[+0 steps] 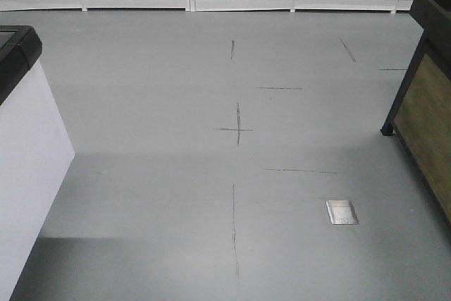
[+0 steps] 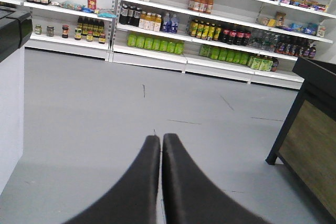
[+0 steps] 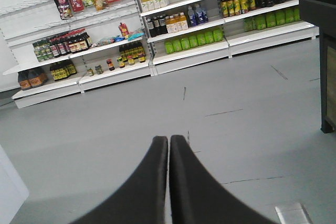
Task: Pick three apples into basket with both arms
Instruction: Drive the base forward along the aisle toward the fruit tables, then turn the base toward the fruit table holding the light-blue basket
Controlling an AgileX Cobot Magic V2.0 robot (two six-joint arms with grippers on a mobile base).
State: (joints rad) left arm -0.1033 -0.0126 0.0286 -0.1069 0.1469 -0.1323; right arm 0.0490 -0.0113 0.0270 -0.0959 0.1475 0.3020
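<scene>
Apples and basket fall outside all three views, so their place cannot be told.

The left pincer [image 2: 160, 138] has its two flat black fingers [image 2: 131, 182] pressed together, with only a hairline seam between them. It pinches nothing and touches nothing, and hangs over bare grey floor [image 2: 94, 103]. Far ahead of its tips stand shop shelves [image 2: 231, 69], with a row of green bottles [image 2: 155, 42] on a low board. To its right is a black-framed stand [image 2: 310, 135] with a wooden side. To its left is a white cabinet [image 2: 10, 103] with a black top.

The right pincer [image 3: 168, 138] is closed the same way, finger [image 3: 199, 187] against finger, with nothing in its grip, above the same floor. Shelves of bottles and jars run across well ahead of it. A small metal floor plate [image 3: 293, 214] lies near its fingers on the right, at the lower edge.

The front view shows the floor with thin dark lines and a cross mark [image 1: 237, 129].
</scene>
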